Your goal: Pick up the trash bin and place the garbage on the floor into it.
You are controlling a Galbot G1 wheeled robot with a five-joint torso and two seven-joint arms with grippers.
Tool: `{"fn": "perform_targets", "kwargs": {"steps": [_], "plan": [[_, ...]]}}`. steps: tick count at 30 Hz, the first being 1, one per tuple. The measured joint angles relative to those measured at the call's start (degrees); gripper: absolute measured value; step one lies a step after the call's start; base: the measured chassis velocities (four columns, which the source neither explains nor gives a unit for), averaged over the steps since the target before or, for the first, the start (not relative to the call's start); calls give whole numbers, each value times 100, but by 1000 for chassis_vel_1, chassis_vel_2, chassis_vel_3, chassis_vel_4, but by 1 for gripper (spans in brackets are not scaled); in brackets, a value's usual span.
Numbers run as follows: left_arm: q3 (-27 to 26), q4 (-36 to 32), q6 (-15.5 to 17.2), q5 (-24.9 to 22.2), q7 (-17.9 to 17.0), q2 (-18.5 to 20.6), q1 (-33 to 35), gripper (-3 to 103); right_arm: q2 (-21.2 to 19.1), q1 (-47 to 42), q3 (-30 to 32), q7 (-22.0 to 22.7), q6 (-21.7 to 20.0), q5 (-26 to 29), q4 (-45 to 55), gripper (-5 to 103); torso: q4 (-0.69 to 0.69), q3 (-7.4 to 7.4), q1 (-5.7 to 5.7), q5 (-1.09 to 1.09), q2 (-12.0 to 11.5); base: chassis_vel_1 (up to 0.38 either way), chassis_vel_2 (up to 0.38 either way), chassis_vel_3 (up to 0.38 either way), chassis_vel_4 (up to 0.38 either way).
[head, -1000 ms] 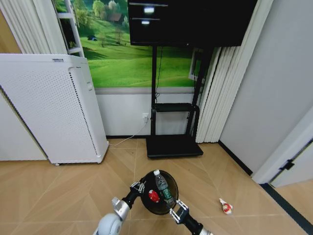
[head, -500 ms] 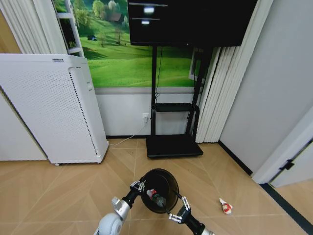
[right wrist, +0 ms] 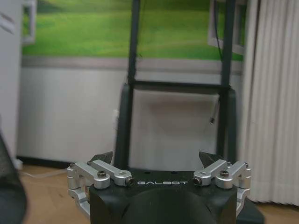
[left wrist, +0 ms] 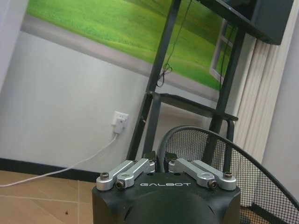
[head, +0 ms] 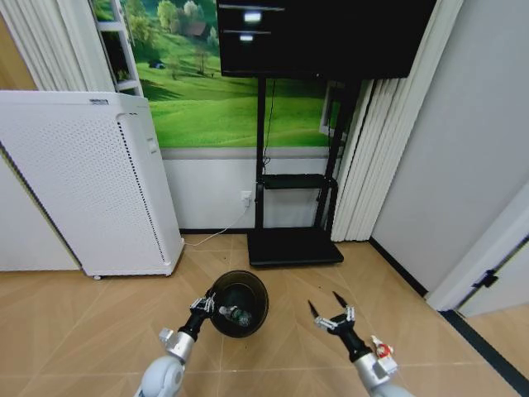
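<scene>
Pretty plain room: light wood herringbone floor point(head: 91, 331), grey wall point(head: 471, 141) on one side, a big green meadow mural point(head: 207, 91), a black TV on a stand point(head: 293, 240), white pleated curtains point(head: 364, 165), tall white perforated appliance point(head: 83, 182).

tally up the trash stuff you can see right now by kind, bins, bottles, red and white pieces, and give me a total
Trash bin: 1
Bottle inside the bin: 1
Red-and-white piece on the floor: 1
Total: 3
</scene>
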Motion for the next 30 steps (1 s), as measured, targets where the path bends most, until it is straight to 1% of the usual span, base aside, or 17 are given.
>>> {"fn": "perform_targets", "kwargs": {"steps": [1,3,7,8,13,15,16,19,21,22,23,25,26,27,28,29,30], "plan": [[0,0,0,0,0,0,0,7,0,0,0,0,0,0,0,100,0,0,0,0,0,0,0,0,0],[-223,-213,-2,-41,-8,-81,247,7,-161,264,-80,79,-125,-221,-341,100,6,0,0,0,1,0,0,0,0],[-339,-306,-12,-33,30,-139,432,7,-247,332,-166,12,-176,-265,-457,100,5,0,0,-1,1,0,0,0,0],[-374,-318,-22,-8,60,-169,497,7,-254,330,-211,-33,-184,-280,-474,100,3,0,0,-1,1,0,0,0,0],[-477,-317,-58,67,103,-302,616,7,-127,272,-313,-93,-165,-372,-569,100,2,0,0,-1,1,-31,-24,27,31],[-488,-313,-59,112,113,-372,644,7,-31,217,-334,-114,-82,-486,-671,100,1,0,0,-4,1,-89,-81,90,102],[-487,-312,-59,120,116,-381,644,7,-15,206,-336,-118,-65,-496,-697,100,0,0,0,-2,1,-136,-127,111,122],[-487,-313,-60,125,116,-388,641,7,9,201,-338,-140,-38,-502,-741,100,3,0,-1,3,1,-136,-146,132,160],[-484,-313,-59,128,107,-389,621,7,34,228,-340,-154,-12,-501,-854,100,2,0,0,-5,1,-200,-193,225,197],[-484,-313,-59,128,107,-389,621,7,34,228,-340,-154,-12,-501,-854,100,2,0,0,-5,1,-220,-193,229,205],[-489,-316,-56,127,97,-391,619,7,49,263,-355,-148,-7,-497,-930,100,2,0,0,2,1,-239,-232,229,208],[-502,-346,-44,122,87,-398,625,7,78,352,-390,-52,-26,-490,-1069,100,0,0,0,-5,1,-254,-232,243,221],[-502,-346,-44,122,87,-398,625,7,78,352,-390,-52,-26,-490,-1069,100,0,0,0,-5,1,-268,-232,243,234],[-509,-359,-40,120,87,-402,634,7,91,408,-411,64,-94,-485,-1129,100,1,0,-1,-4,1,-268,-258,249,234],[-549,-372,-38,116,84,-409,655,7,113,494,-457,271,-297,-442,-1239,100,1,0,0,3,1,-262,-227,259,255],[-549,-372,-38,116,84,-409,655,7,113,494,-457,271,-297,-442,-1239,100,1,0,0,3,1,-262,-227,259,255],[-585,-374,-38,110,81,-417,671,7,138,577,-495,462,-511,-401,-1341,100,2,0,0,-3,1,-240,-227,252,218]]}}
